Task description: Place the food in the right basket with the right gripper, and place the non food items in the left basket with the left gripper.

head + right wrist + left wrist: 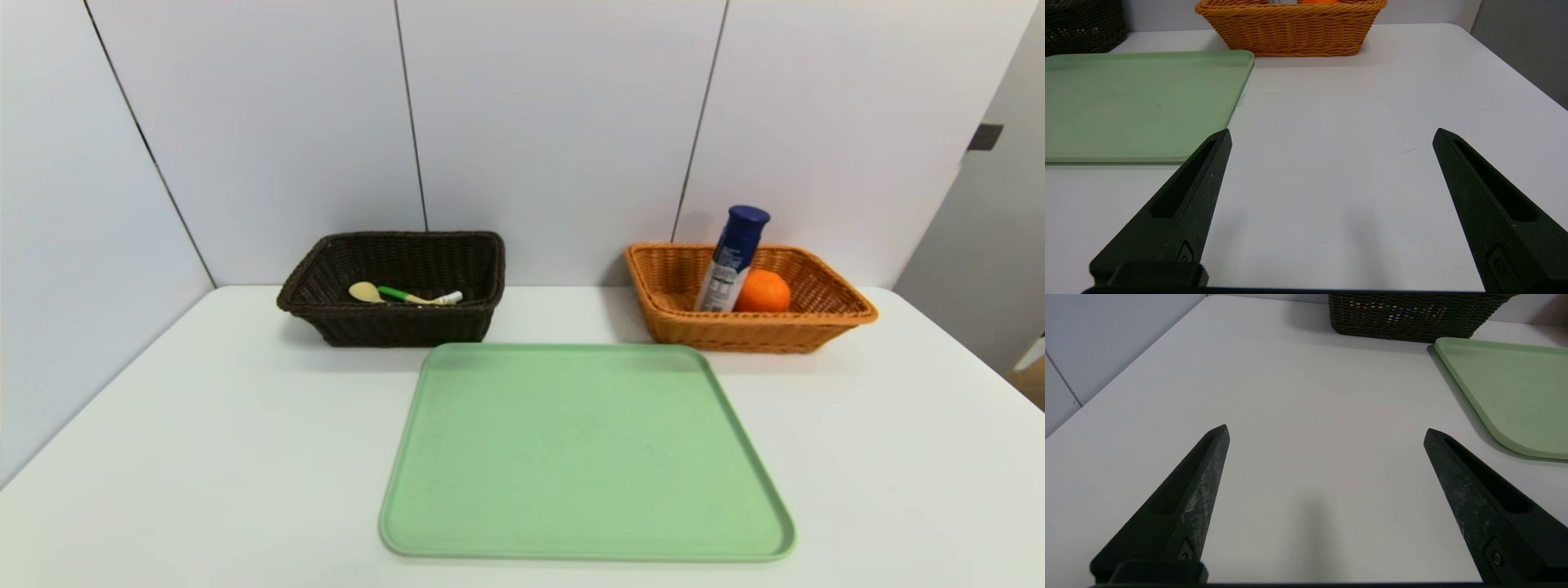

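Fingers: both pairs are standing wide apart, holding nothing; the left gripper (1326, 433) and right gripper (1332, 134) are hovering level over bare white table (204, 457), out of the head view.
Edges: the green tray (584, 453) is lying between the grippers, its far edge sitting just short of both baskets.
Left basket (392, 322): dark brown, sitting at the far left, holding a yellow spoon (365, 291), a green-handled fork (400, 295) and a white marker (451, 298).
Right basket (759, 333): orange-tan, sitting at the far right, holding a leaning bottle (731, 260) touching an orange (762, 291).
Room: white wall panels (555, 122) are closing in the back and left.
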`<state>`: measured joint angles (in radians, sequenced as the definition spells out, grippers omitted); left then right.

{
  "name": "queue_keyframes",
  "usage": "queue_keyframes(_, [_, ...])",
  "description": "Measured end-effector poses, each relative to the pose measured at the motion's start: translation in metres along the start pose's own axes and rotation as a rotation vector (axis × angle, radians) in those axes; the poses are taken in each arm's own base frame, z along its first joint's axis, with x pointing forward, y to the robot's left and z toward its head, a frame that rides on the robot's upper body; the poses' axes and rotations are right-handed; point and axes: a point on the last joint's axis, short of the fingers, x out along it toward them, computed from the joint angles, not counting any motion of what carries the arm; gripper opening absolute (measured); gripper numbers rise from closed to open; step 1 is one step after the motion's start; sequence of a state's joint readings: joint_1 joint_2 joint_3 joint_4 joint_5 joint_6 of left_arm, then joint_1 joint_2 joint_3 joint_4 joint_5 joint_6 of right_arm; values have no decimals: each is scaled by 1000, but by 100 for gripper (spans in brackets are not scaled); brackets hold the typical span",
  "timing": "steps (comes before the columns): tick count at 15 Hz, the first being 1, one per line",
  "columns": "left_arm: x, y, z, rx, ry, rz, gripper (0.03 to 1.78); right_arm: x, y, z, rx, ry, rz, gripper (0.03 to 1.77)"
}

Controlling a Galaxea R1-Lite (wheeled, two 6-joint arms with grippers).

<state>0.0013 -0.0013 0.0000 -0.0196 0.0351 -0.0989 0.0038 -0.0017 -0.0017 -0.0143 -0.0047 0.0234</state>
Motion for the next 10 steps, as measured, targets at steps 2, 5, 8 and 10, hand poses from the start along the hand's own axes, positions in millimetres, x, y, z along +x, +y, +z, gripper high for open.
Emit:
queue_keyframes(2, [0,0,0,0,0,0,169,0,0,0,0,-1,0,170])
queue_keyframes(5, [0,0,0,0,0,0,169,0,0,0,-2,1,0,170])
queue_keyframes(8, [0,0,0,0,0,1,169,0,0,0,-2,4,0,170])
queue_keyframes(10, [0,0,0,0,2,1,169,0,0,0,-2,4,0,170])
